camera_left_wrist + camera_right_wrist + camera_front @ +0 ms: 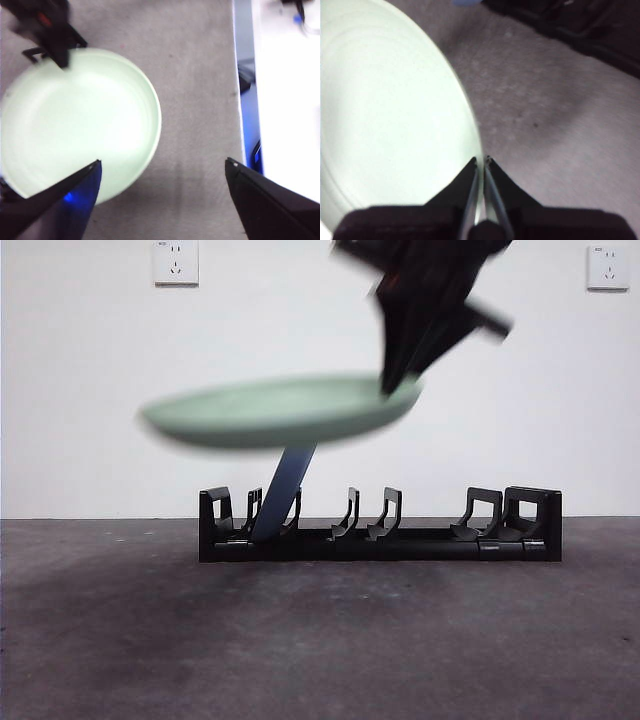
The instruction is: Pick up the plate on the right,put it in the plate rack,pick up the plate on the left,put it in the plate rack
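My right gripper (481, 161) is clamped on the rim of the pale green plate (275, 412), jaws pinched together with only the plate's edge between them; the grip sits at the rim so that the dish hangs free of my arm and can later be tipped on edge; in the front view the plate is carried nearly flat, well above the plate rack (380, 530) and over its left half, blurred by motion; a blue plate (283, 492) stands leaning in a slot near the rack's left end, so I judge one placement done and this one under way; the middle and right prong pairs show nothing in them, and the next move likely calls for handing the plate over to my left gripper; my left gripper (162, 162) waits over the grey table (195, 75), jaws wide apart, holding nothing, beside the carried plate.
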